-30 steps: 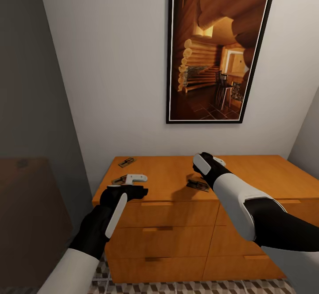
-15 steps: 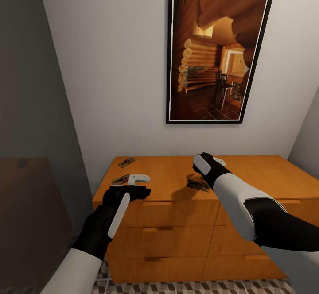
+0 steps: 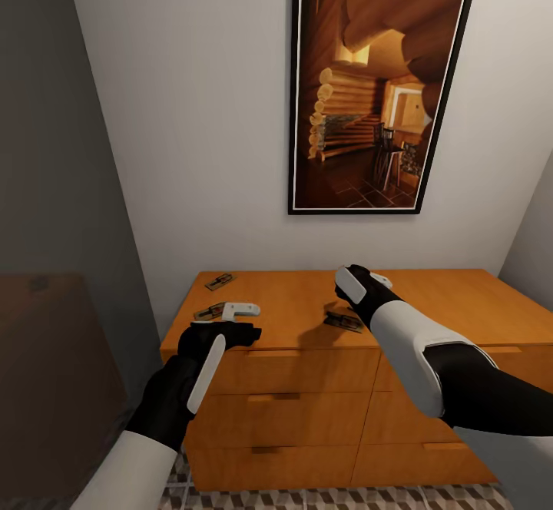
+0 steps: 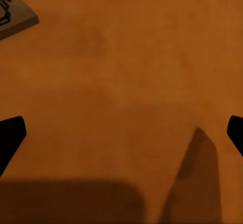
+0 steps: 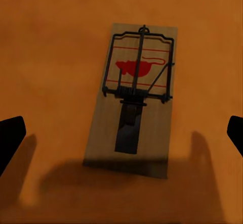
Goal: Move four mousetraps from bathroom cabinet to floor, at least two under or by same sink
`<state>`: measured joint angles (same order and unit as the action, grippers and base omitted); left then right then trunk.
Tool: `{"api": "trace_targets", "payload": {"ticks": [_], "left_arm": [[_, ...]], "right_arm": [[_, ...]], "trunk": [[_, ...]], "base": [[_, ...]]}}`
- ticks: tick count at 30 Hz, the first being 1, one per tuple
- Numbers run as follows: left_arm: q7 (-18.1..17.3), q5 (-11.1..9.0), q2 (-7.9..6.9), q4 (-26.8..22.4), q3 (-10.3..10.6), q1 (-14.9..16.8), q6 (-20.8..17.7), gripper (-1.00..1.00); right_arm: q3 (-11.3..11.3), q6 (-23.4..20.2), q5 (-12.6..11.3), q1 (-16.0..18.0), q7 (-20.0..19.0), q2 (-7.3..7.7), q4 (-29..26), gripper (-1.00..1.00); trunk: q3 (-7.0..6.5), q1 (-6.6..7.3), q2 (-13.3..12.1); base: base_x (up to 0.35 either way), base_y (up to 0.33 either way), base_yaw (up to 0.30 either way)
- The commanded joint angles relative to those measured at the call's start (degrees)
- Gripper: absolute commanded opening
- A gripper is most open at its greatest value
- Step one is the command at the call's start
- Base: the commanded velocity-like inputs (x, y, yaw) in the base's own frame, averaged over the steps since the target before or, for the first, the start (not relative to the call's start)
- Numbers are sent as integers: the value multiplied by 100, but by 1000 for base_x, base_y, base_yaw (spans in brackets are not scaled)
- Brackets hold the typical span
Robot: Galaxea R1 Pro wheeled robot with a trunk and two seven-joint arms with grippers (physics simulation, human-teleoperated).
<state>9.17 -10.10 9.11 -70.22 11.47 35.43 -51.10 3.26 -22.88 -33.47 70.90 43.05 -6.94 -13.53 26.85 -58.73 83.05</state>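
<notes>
Hovering spread-open and empty, right gripper (image 5: 121, 133) directly above a mousetrap (image 5: 134, 95) on the cabinet (image 3: 430, 303) top; barely any shift this past second. Left gripper (image 3: 230, 322) likewise wide, empty, beside another mousetrap (image 4: 12, 11). No pickup yet.

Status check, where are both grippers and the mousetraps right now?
Left gripper open above the cabinet top. Right gripper open, hovering over one mousetrap. Two more mousetraps on the cabinet's left side. Nothing blocking.
</notes>
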Motion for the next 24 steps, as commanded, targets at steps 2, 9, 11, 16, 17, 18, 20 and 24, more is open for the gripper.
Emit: {"api": "trace_targets", "payload": {"ticks": [2, 9, 11, 16, 17, 18, 20, 24], "left_arm": [[59, -85, -3, -4, 6, 0, -28, 100], [53, -65, 0, -15, 8, 1, -38, 100], [54, -61, -3, -16, 6, 0, -39, 100], [51, -56, -5, -22, 5, 1, -40, 100], [51, -55, -5, -24, 5, 4, -40, 100], [51, -55, -5, -24, 5, 3, -38, 100], [49, -54, -5, -25, 5, 1, -36, 100], [44, -54, -6, -26, 5, 1, -33, 100]], "right_arm": [[35, -54, -20, 3, 28, 8, -10, 100], [35, -69, -20, 3, 28, 14, -10, 100], [35, -76, -19, 3, 28, 12, -10, 100], [35, -84, -19, 3, 28, 10, -10, 100], [35, -87, -19, 3, 28, 11, -10, 100], [35, -88, -19, 3, 28, 12, -10, 100], [38, -93, -19, 3, 28, 14, -10, 100], [41, -99, -19, 3, 28, 16, -10, 100]], "trunk": [[8, 0, 3], [8, 0, 3], [8, 0, 3], [8, 0, 3], [8, 0, 3], [8, 0, 3], [8, 0, 3], [8, 0, 3]], "base": [[0, 0, 0], [0, 0, 0], [0, 0, 0], [0, 0, 0], [0, 0, 0], [0, 0, 0], [0, 0, 0], [0, 0, 0]]}}
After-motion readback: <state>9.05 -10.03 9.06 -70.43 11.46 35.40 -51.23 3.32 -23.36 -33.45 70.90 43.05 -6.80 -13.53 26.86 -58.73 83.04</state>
